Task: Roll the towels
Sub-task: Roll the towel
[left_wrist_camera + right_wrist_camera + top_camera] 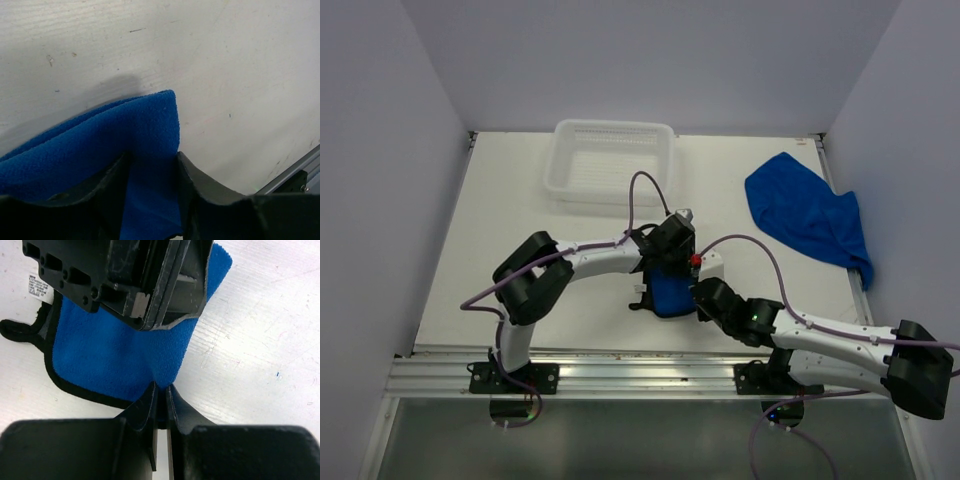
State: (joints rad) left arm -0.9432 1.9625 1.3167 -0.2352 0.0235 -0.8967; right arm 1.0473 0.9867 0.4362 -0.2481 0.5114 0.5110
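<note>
1. The near towel (670, 293) lies in a small bundle on the table (520, 200), close to the near edge, between the two arms.
2. The right gripper (161, 395) is pinched shut on this towel's edge. It holds only a thin bit, so the cloth could slip out if the arm pulls hard.
3. The left gripper (152, 192) has a fold of the same towel between its fingers. The fingers are still closing, so it is not yet a hold. How tight it will be cannot be told. A loose hold could let the roll fall open.
4. The two grippers are very close together. They could bump if one turns.
5. If both pull apart, the bundle could stretch flat instead of rolling.
6. The far towel (810, 215) lies loose at the far right, one corner by the table's right edge. It could slide off if dragged. The basket (610, 197) stands to its left.
</note>
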